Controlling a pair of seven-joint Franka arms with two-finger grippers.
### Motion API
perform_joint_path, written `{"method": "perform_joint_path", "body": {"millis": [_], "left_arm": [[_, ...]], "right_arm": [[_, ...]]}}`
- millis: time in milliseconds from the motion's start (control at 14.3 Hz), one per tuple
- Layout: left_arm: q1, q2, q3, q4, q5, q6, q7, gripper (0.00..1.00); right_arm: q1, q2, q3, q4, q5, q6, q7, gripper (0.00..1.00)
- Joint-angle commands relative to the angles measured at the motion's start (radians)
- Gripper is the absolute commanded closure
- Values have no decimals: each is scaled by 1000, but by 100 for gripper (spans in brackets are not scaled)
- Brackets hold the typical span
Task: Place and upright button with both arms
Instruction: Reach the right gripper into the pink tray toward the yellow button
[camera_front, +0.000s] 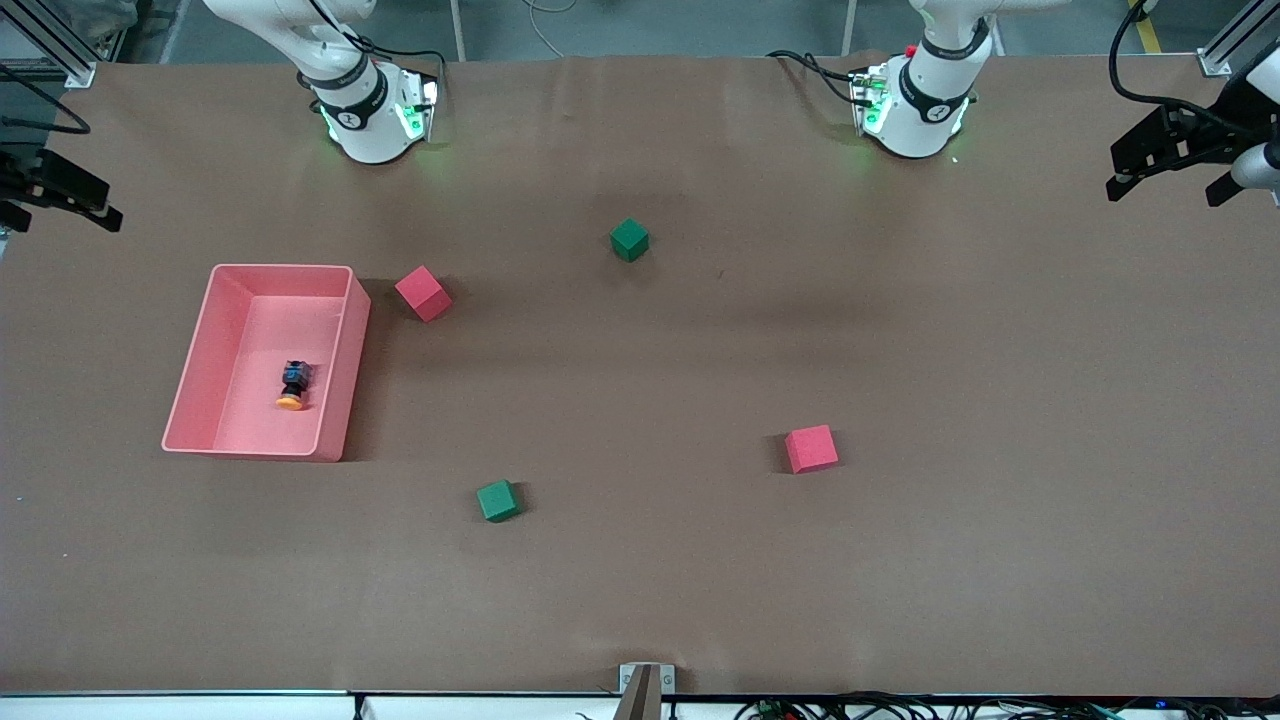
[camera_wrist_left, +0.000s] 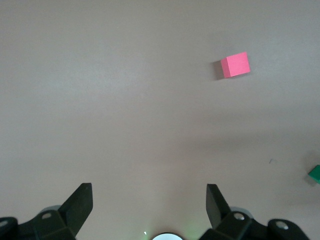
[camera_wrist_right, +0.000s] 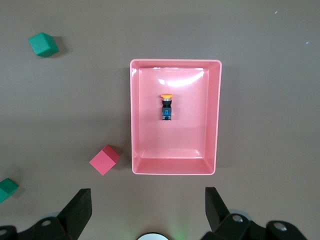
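The button (camera_front: 292, 385) lies on its side on the floor of a pink tray (camera_front: 250, 325) toward the right arm's end of the table, with its orange cap toward the front camera. In the right wrist view the button (camera_wrist_right: 166, 106) lies in the middle of the tray (camera_wrist_right: 170, 147). My right gripper (camera_wrist_right: 145, 202) is open and empty, high above the table beside the tray. My left gripper (camera_wrist_left: 148, 200) is open and empty, high over bare table. Both grippers show in the front view, as do the arms' bases.
A red cube (camera_front: 423, 293) sits beside the tray. A green cube (camera_front: 629, 240) sits mid-table near the bases. A second green cube (camera_front: 497, 500) and a second red cube (camera_front: 811, 448) lie nearer the front camera. The left wrist view shows that red cube (camera_wrist_left: 235, 64).
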Motion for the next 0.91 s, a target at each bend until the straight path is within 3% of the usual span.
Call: {"method": "perform_joint_path", "body": {"millis": [0, 491, 841], "left_arm": [[2, 22, -14, 20, 13, -7, -4, 0], [2, 23, -14, 20, 11, -9, 1, 0], [1, 28, -15, 20, 11, -9, 1, 0]], "right_arm": [[-15, -28, 7, -176, 11, 113, -8, 0], [-21, 65, 7, -478, 13, 500, -10, 0], [-47, 199, 7, -532, 11, 670, -19, 0]]}}
